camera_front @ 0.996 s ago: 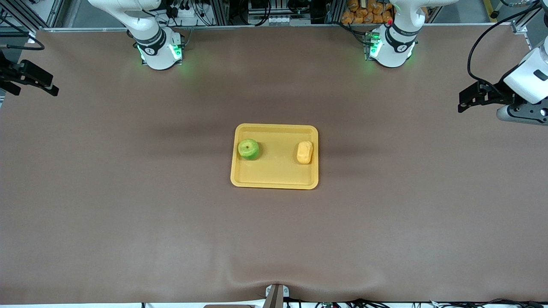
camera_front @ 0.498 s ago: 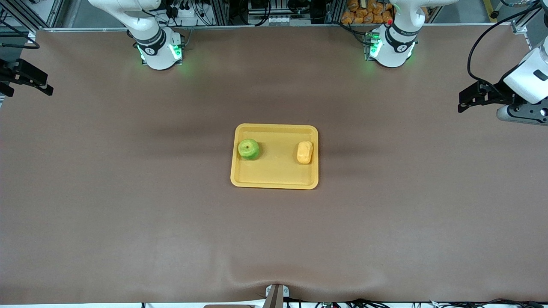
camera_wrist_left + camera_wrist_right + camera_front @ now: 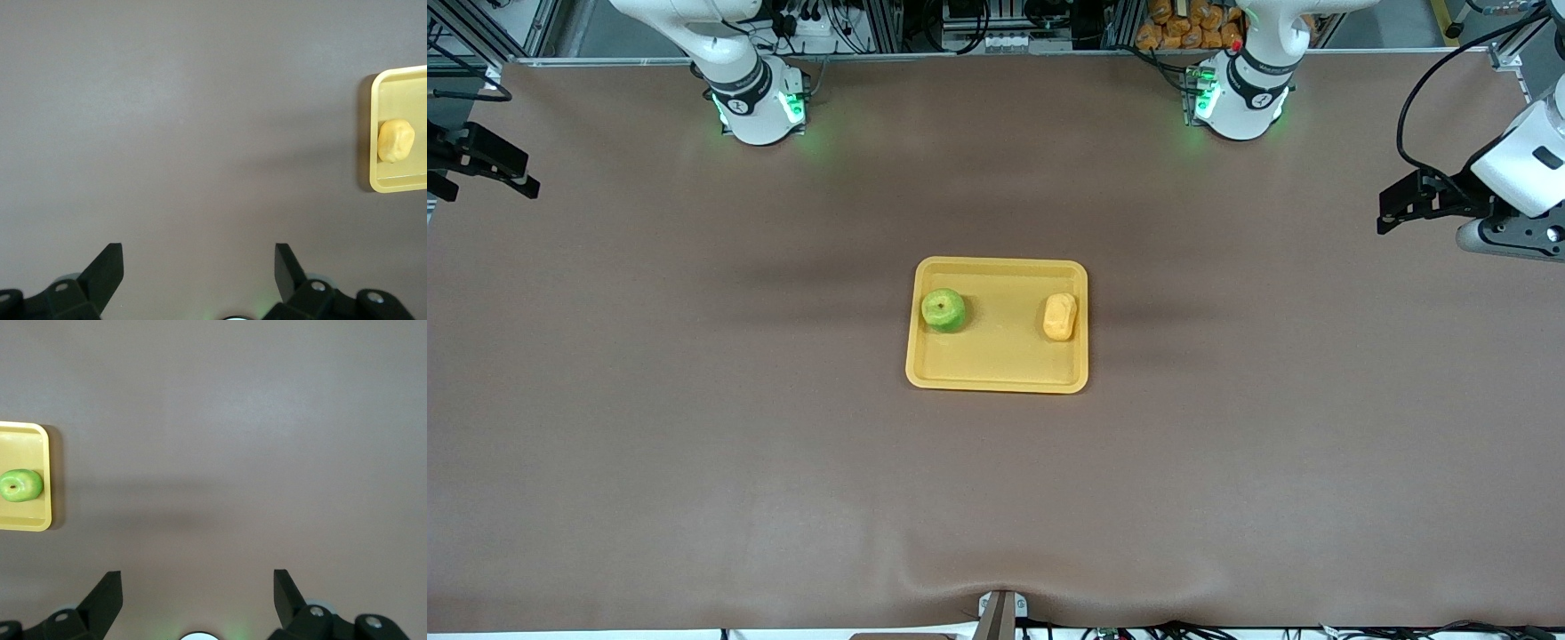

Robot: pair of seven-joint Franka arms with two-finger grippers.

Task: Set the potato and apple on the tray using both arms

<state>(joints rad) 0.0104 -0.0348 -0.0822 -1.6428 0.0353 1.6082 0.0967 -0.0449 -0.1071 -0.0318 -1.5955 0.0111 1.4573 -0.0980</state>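
The yellow-orange tray point(image 3: 1000, 360) lies in the middle of the brown table. On it rest the green apple point(image 3: 943, 309), toward the right arm's end, and the yellow potato point(image 3: 1060, 316), toward the left arm's end. My left gripper point(image 3: 1385, 212) hangs open and empty over the table's edge at the left arm's end. In the left wrist view the left gripper point(image 3: 198, 257) is over bare cloth, well apart from the tray point(image 3: 407, 100) and the potato point(image 3: 395, 140). My right gripper point(image 3: 487, 187) is open and empty at the other end. The right wrist view shows the right gripper point(image 3: 197, 581), the tray point(image 3: 20, 443) and the apple point(image 3: 21, 485).
Both arm bases glow green along the table's back edge. A metal bracket point(image 3: 1000, 613) sits at the front edge, where the brown cloth ripples. Orange items point(image 3: 1183, 22) and cables lie off the table past the bases.
The right gripper has drifted slightly outward toward the right arm's end of the table. The left gripper, the apple, the potato and the tray have hardly moved.
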